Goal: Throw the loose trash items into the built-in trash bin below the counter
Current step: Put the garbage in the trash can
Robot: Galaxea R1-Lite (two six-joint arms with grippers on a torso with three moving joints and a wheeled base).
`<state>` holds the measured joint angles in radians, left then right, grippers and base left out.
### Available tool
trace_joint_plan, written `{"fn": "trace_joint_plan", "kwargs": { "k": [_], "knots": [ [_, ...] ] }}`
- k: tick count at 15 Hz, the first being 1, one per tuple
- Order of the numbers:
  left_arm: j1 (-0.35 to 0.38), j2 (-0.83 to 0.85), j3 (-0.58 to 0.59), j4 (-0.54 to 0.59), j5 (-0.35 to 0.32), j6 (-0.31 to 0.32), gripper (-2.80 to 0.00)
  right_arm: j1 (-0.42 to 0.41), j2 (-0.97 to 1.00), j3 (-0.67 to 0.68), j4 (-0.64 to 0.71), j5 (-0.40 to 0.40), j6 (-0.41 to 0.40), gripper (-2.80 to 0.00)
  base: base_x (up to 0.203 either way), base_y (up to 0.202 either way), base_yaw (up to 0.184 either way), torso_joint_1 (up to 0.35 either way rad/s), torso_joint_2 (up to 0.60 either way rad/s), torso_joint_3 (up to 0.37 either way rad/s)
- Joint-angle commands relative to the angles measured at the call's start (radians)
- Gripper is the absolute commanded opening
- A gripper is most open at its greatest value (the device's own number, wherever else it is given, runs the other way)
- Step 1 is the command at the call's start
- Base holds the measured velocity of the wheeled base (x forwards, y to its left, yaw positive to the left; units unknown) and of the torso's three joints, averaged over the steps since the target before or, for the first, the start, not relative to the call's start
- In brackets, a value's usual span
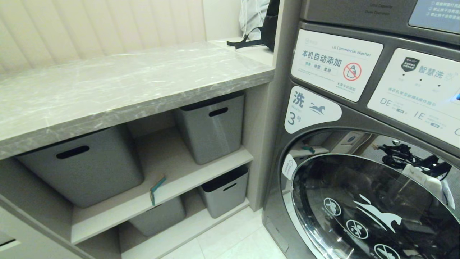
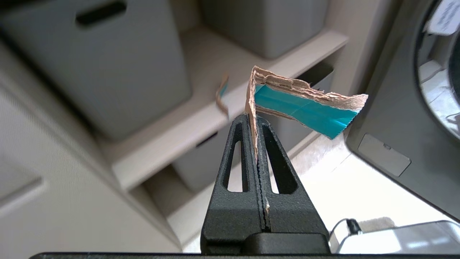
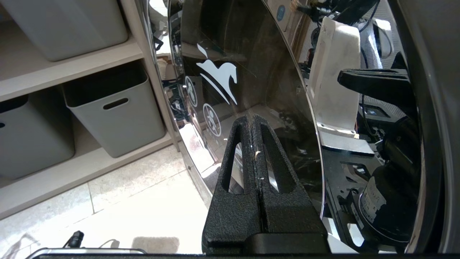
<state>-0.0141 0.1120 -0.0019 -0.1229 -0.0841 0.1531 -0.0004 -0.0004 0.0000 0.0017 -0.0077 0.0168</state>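
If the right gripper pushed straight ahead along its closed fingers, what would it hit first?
Most likely the washing machine's round glass door. The right gripper is shut, holds nothing, and aims at the dark glass near the white horse logo. How far off the glass is cannot be told.

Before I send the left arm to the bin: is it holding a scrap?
Yes, the left gripper has its fingers shut on a torn cardboard scrap, blue on one face and brown on the other.
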Motion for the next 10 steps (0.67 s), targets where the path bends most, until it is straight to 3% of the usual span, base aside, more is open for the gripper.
{"fn": "trace_joint_plan", "kwargs": {
  "k": [1, 4, 10],
  "knots": [
    [0.008, -0.109, -0.002, 0.067, 0.008, -0.015, -2.8, 0.0, 0.0, 0.0, 0.0, 0.0, 0.0, -2.8, 0.0, 0.0, 0.0, 0.0, 0.0, 0.0],
    [0.012, -0.111, -0.018, 0.181, 0.066, -0.067, -2.8, 0.0, 0.0, 0.0, 0.0, 0.0, 0.001, -2.8, 0.0, 0.0, 0.0, 0.0, 0.0, 0.0],
    [0.013, -0.111, -0.016, 0.18, 0.063, -0.064, -2.8, 0.0, 0.0, 0.0, 0.0, 0.0, 0.0, -2.8, 0.0, 0.0, 0.0, 0.0, 0.0, 0.0]
  ]
}}
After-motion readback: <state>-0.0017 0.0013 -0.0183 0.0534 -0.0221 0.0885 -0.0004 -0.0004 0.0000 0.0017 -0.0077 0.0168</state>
